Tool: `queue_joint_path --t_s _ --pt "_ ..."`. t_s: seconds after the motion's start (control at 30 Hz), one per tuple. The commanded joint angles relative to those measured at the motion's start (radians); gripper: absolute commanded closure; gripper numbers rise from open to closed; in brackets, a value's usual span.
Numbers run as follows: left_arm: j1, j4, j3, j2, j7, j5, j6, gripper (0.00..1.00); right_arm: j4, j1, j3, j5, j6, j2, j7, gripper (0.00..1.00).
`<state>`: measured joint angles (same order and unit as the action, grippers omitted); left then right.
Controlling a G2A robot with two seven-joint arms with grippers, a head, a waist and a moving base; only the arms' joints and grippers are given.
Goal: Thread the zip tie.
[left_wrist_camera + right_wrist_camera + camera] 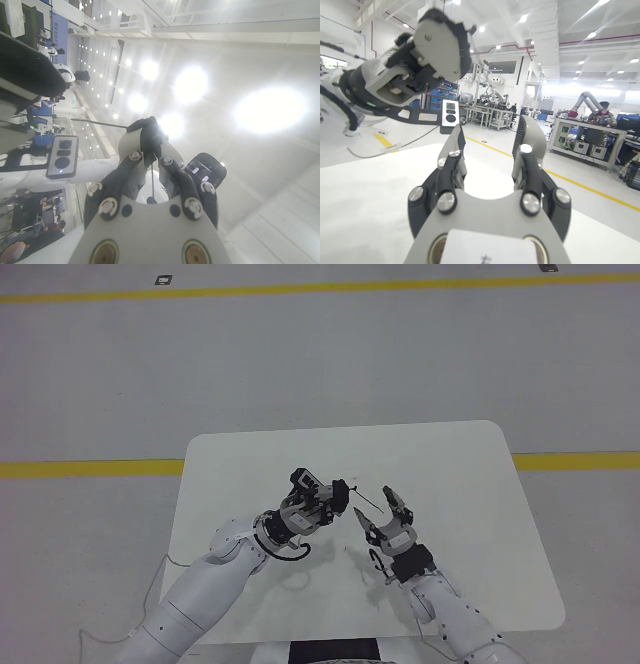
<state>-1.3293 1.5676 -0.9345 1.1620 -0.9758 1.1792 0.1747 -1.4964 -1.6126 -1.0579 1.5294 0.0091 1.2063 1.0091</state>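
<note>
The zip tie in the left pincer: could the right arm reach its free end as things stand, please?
Probably yes. The right pincer is open and close to the left pincer, which is shut on the zip tie; the free end sticks out toward it, with nothing between.

Bright ceiling lamps, heavy glare in left wrist view, bowed wide-angle edges

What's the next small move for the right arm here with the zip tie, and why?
Probably ease the right gripper away from the free tail of the zip tie. The left gripper is shut on the tie, its thin tail sticks out toward the right gripper, and the right gripper's jaws stand open, holding nothing.
</note>
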Motion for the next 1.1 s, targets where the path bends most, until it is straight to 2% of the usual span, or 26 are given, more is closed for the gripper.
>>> queue_joint_path --t_s 0.0,0.2,0.37,0.53,0.6,0.83,0.97,1.07 --pt "0.0 0.0 0.0 0.0 0.0 0.0 0.0 1.0 -0.048 -0.034 -0.051 -0.003 -0.04 -0.013 0.001 0.0" --pt "0.0 0.0 0.0 0.0 0.0 0.0 0.0 1.0 -0.21 -0.142 -0.225 -0.044 -0.165 -0.049 -0.007 0.0" --pt "0.0 0.0 0.0 0.0 0.0 0.0 0.0 1.0 -0.334 -0.221 -0.346 -0.109 -0.212 -0.064 0.004 0.0" --pt "0.0 0.0 0.0 0.0 0.0 0.0 0.0 1.0 -0.437 -0.285 -0.424 -0.151 -0.275 -0.073 0.002 0.0" --pt "0.0 0.0 0.0 0.0 0.0 0.0 0.0 1.0 -0.469 -0.301 -0.455 -0.16 -0.278 -0.075 0.015 0.0" --pt "0.0 0.0 0.0 0.0 0.0 0.0 0.0 1.0 -0.517 -0.333 -0.499 -0.206 -0.292 -0.072 0.052 0.0" --pt "0.0 0.0 0.0 0.0 0.0 0.0 0.0 1.0 -0.541 -0.348 -0.504 -0.212 -0.321 -0.072 0.047 0.0" --pt "0.0 0.0 0.0 0.0 0.0 0.0 0.0 1.0 -0.541 -0.348 -0.504 -0.212 -0.321 -0.072 0.047 0.0"
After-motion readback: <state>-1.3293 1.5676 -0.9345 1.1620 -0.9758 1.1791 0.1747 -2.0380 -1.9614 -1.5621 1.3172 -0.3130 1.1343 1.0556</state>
